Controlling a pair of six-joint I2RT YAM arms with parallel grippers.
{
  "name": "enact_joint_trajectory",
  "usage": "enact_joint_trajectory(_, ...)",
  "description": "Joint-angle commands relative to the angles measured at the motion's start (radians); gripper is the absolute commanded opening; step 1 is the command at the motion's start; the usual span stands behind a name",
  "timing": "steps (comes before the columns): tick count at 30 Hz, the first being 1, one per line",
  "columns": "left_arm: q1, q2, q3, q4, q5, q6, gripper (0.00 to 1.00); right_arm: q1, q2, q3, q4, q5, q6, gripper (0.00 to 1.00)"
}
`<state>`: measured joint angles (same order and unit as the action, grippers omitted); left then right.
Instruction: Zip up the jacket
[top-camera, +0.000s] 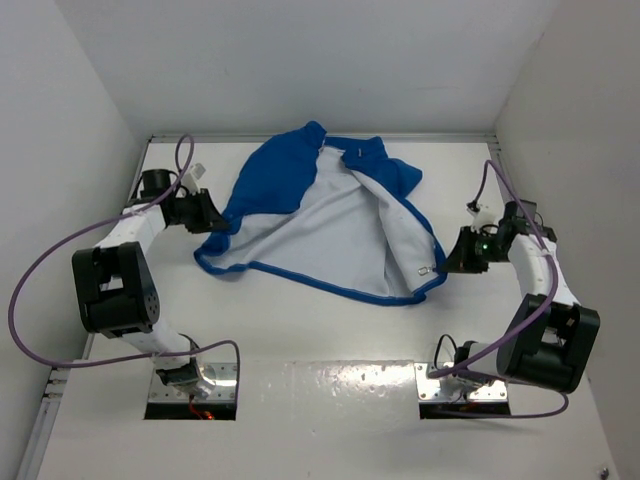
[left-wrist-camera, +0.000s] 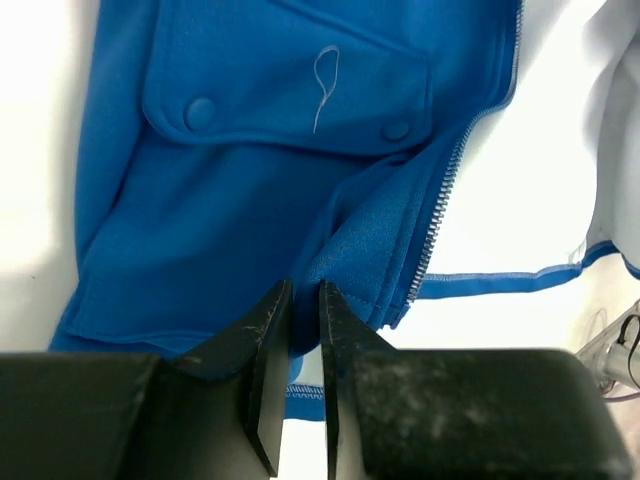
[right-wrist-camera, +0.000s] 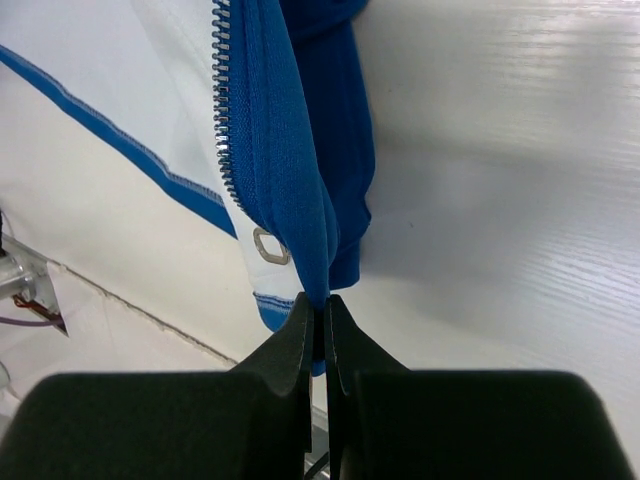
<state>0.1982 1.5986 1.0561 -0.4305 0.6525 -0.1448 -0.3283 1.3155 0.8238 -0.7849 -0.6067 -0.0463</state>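
The royal blue jacket (top-camera: 330, 215) lies spread open on the table, white lining up, collar at the back. My left gripper (top-camera: 212, 222) is closing on a fold of its left front corner (left-wrist-camera: 305, 300), below a flap pocket (left-wrist-camera: 290, 90) and beside the zipper teeth (left-wrist-camera: 440, 200). My right gripper (top-camera: 452, 255) is shut on the blue hem edge (right-wrist-camera: 320, 265) at the right front corner, next to the zipper teeth (right-wrist-camera: 225, 120) and a metal zipper pull (right-wrist-camera: 268, 245).
White walls close in the table on the left, back and right. Both arm bases (top-camera: 190, 375) sit on metal plates at the near edge. Purple cables (top-camera: 40, 280) loop beside each arm.
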Motion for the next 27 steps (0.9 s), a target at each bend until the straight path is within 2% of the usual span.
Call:
enact_joint_trajectory(1,0.015,-0.025,0.047,0.010,0.056,0.024,0.18,-0.018,-0.002,0.055,-0.008,-0.018,-0.038,0.00)
enact_joint_trajectory(3,0.006,-0.025,0.047,0.010,0.056,0.024,0.14,-0.020,0.001,0.063,-0.007,-0.027,-0.033,0.00)
enact_joint_trajectory(7,-0.118,-0.052,0.047,0.010,0.006,0.024,0.00,0.033,0.004,0.075,0.029,-0.056,0.002,0.00)
enact_joint_trajectory(10,-0.196,-0.117,0.000,0.085,-0.097,-0.048,0.00,0.121,-0.010,0.058,0.093,-0.085,0.092,0.00)
enact_joint_trajectory(14,-0.370,-0.210,-0.068,0.186,-0.276,-0.160,0.00,0.290,-0.024,0.014,0.258,-0.107,0.256,0.00)
enact_joint_trajectory(18,-0.506,-0.209,-0.079,0.175,-0.388,-0.187,0.00,0.422,0.013,-0.002,0.351,-0.097,0.324,0.00)
enact_joint_trajectory(19,-0.534,-0.200,-0.079,0.149,-0.463,-0.187,0.00,0.449,0.027,-0.002,0.357,-0.099,0.327,0.00)
enact_joint_trajectory(21,-0.603,-0.172,-0.090,0.101,-0.500,-0.150,0.00,0.457,0.030,-0.008,0.383,-0.093,0.342,0.00)
enact_joint_trajectory(27,-0.727,-0.100,-0.134,-0.004,-0.596,-0.091,0.00,0.430,0.022,0.018,0.325,-0.093,0.290,0.00)
